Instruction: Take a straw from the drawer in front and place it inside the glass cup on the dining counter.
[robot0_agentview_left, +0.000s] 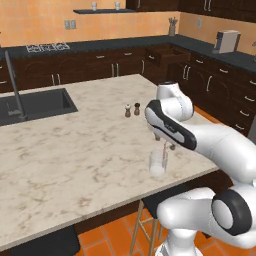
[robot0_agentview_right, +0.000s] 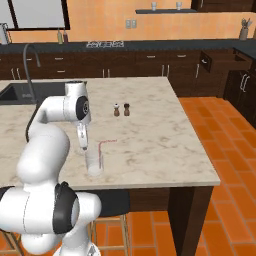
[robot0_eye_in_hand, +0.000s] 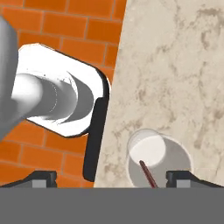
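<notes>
I see the thin red-pink straw (robot0_eye_in_hand: 146, 174) standing in the clear glass cup (robot0_eye_in_hand: 153, 157) on the beige marble desk (robot0_agentview_left: 75, 150), my tool (robot0_eye_in_hand: 111, 178) spread empty above; light, stiff, tip-prone, mid-shaft pinch suits.

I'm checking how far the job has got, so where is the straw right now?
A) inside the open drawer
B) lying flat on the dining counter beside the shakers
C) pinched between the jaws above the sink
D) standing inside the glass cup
D: the straw stands in the glass cup near the edge of the dining counter, its lower end showing inside the cup in the hand view.
</notes>
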